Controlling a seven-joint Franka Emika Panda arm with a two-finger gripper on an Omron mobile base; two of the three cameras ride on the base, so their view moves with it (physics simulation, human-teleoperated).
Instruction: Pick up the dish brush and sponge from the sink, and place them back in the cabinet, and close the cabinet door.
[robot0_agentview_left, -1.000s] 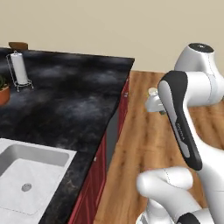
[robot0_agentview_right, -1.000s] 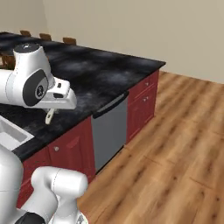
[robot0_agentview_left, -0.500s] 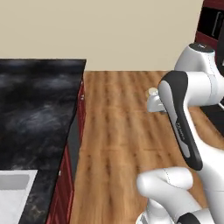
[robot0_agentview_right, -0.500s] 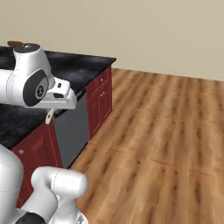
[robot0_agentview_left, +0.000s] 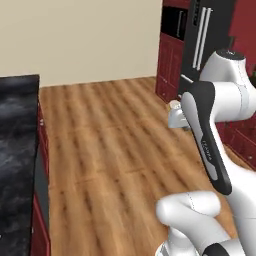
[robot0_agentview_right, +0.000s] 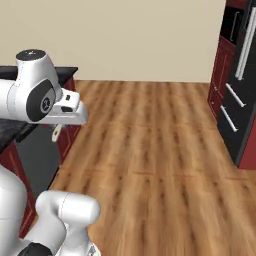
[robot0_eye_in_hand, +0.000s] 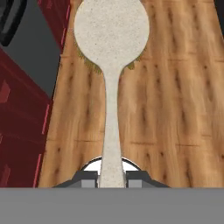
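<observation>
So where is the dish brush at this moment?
In the hand view, the dish brush is held by its handle between the shut jaws, its round head pointing away over the wooden floor, with dark red cabinet fronts at the left.

Wood floor (robot0_agentview_right: 150, 145), beige wall (robot0_agentview_left: 85, 35), black countertop (robot0_agentview_left: 15, 150)

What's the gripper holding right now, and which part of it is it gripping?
The gripper holds the dish brush, clamped on the lower end of its handle, round head pointing away.

Dish brush (robot0_eye_in_hand: 111, 52) handle end — hidden
</observation>
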